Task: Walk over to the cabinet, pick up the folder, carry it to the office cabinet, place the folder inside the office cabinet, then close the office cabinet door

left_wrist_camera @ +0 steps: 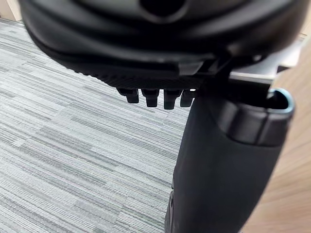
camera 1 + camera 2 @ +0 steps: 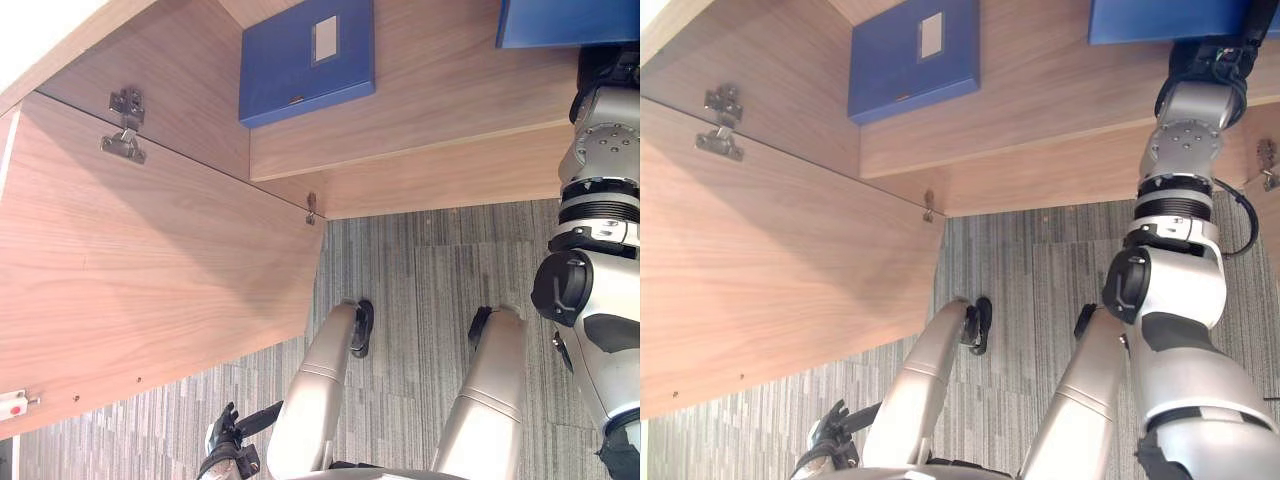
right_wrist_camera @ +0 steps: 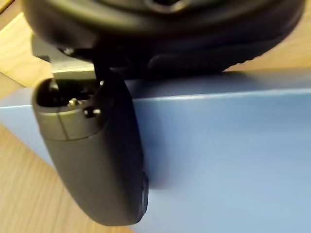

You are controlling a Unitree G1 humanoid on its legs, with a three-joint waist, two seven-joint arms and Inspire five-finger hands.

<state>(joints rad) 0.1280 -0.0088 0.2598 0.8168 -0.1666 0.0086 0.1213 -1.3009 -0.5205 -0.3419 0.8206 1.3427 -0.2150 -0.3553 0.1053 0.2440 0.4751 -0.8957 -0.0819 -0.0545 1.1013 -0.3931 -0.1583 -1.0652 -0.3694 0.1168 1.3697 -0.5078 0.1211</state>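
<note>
Placing step: right hand (image 3: 97,160) holds the folder (image 2: 565,20), thumb across its cover, over the cabinet shelf (image 2: 450,90). Left hand (image 2: 232,435) hangs low, fingers loose. Next, probably: release, then shut the door (image 2: 150,280).

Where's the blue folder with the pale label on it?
The labelled folder lies flat on the cabinet shelf, towards the left in the eye views, just beyond the open door, apart from the second blue folder at the right hand.

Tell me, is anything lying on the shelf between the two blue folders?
No. In the left eye view, bare wooden shelf runs from the lying folder to the second folder; nothing sits between them.
</note>
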